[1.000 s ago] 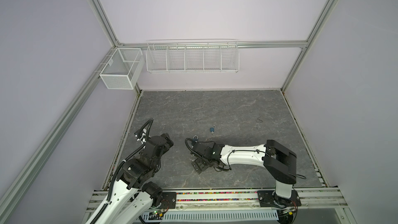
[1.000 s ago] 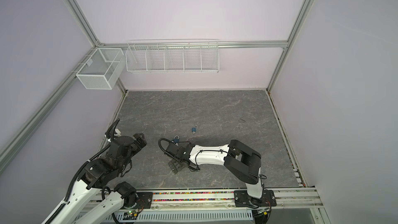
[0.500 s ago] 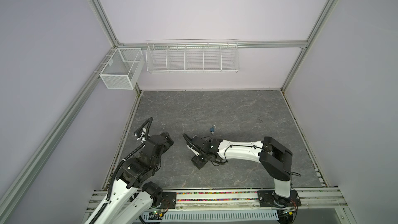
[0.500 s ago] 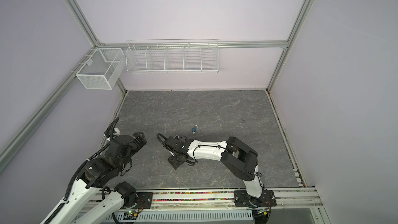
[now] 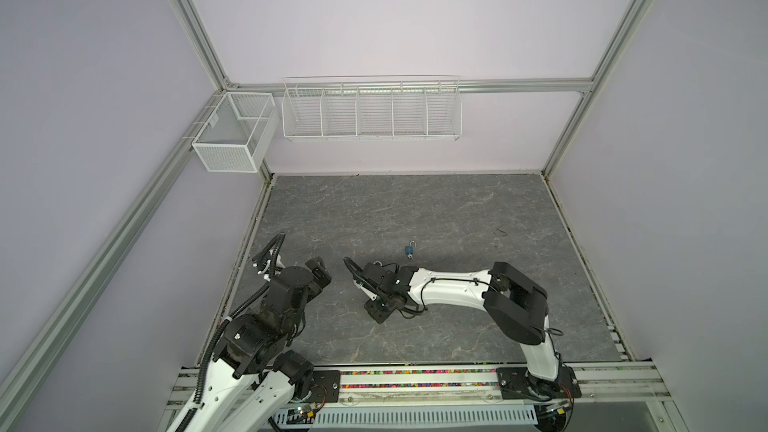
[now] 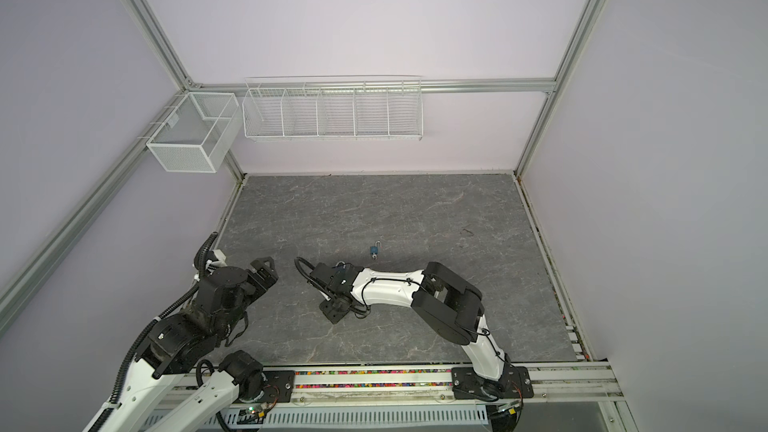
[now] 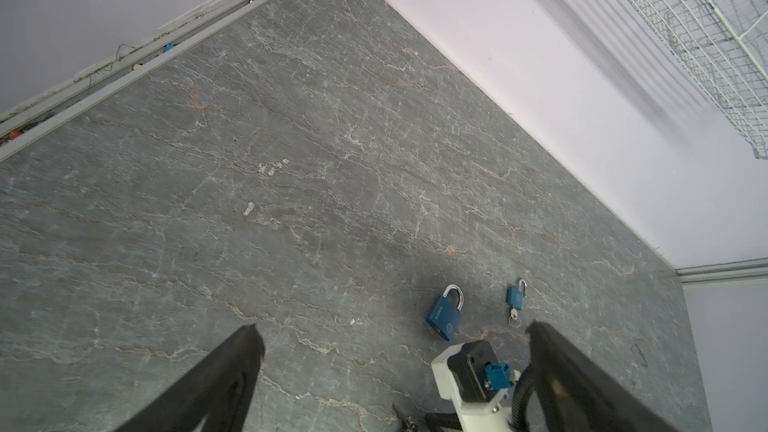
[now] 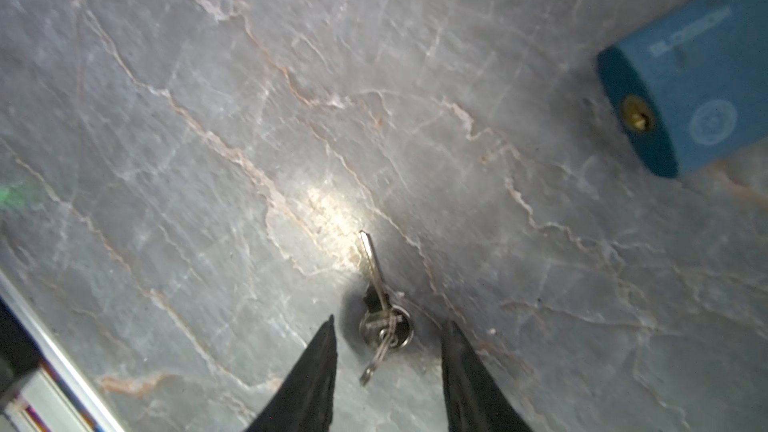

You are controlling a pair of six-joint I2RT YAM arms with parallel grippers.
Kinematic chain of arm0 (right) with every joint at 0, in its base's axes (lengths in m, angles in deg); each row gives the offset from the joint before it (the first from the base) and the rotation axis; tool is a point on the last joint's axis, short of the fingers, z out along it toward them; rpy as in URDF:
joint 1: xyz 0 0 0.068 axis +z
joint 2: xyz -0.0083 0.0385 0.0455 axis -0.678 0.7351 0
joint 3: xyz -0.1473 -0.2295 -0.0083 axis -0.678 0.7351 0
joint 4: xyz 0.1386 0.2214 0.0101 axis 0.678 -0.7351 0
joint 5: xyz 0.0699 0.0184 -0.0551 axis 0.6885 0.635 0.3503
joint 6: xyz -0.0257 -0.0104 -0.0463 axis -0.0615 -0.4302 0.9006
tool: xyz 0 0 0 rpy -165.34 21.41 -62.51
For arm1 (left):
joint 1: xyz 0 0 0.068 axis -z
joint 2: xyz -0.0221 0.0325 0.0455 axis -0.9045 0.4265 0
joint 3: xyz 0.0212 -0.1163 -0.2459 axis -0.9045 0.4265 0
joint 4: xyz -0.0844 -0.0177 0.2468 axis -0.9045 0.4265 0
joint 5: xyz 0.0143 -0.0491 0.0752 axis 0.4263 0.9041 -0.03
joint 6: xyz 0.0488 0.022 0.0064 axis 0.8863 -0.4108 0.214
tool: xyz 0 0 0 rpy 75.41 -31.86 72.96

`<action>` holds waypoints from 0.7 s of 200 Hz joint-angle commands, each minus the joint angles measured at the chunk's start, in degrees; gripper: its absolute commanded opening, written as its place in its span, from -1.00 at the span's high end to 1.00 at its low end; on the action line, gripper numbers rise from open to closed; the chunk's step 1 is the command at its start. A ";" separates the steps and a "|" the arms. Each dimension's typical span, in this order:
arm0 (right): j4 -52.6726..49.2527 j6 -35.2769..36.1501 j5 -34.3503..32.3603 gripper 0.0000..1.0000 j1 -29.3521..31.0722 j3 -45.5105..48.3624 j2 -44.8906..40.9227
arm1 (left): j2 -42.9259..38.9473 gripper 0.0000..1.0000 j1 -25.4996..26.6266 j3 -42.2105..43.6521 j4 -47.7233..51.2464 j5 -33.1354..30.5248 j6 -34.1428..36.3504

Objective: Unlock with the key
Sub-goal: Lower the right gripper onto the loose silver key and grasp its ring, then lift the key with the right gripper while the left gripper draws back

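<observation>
Our left gripper (image 5: 322, 274) hangs spread wide at the near left, we judge free to steady a lock. Near centre our right gripper (image 8: 390, 324) straddles the key (image 8: 376, 276) flat on the bench (image 5: 415, 209), jaws half-spread, pinching nothing yet. The blue padlock (image 8: 702, 76) lies just beyond, keyhole toward it. The mesh basket (image 5: 232, 139) and wire rack (image 5: 372, 110) on the walls look empty.

The tabletop (image 5: 415, 209) is showing dark grey, marbled with pale and rust-coloured veins. The larger padlock (image 8: 706, 76) is wearing a blue body with whitish lettering and a round emblem (its keyhole is glinting brass). The keys (image 8: 376, 280) are shining silver. The right gripper (image 8: 390, 320) is showing black fingers (image 8: 316, 376). The small padlock (image 5: 409, 249) is showing blue too. The wire baskets (image 5: 370, 114) are gleaming white against pale lilac walls (image 5: 374, 14).
</observation>
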 commanded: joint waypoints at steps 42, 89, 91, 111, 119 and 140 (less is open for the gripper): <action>-4.80 -0.68 -1.95 0.39 0.62 0.98 -0.64 | -0.70 -0.99 -0.34 -1.29 1.92 1.08 1.05; -5.33 -0.29 -3.03 0.62 0.76 0.46 -0.28 | -1.12 -0.99 -0.34 -0.97 1.86 1.51 0.99; -5.44 -0.22 -3.05 0.62 0.74 0.33 -0.17 | -1.14 -0.99 -0.34 -0.96 1.87 1.44 0.97; -5.62 0.02 -3.84 0.69 0.85 0.19 0.39 | -1.05 -0.99 -0.34 -1.10 1.26 1.35 1.17; -5.51 0.20 -3.84 0.73 0.89 0.36 0.39 | -0.97 -0.99 -0.34 -1.31 1.31 1.34 0.97; -5.53 1.05 -4.09 0.83 0.82 0.81 -0.18 | -1.14 -0.99 -0.34 -2.16 1.69 2.12 0.38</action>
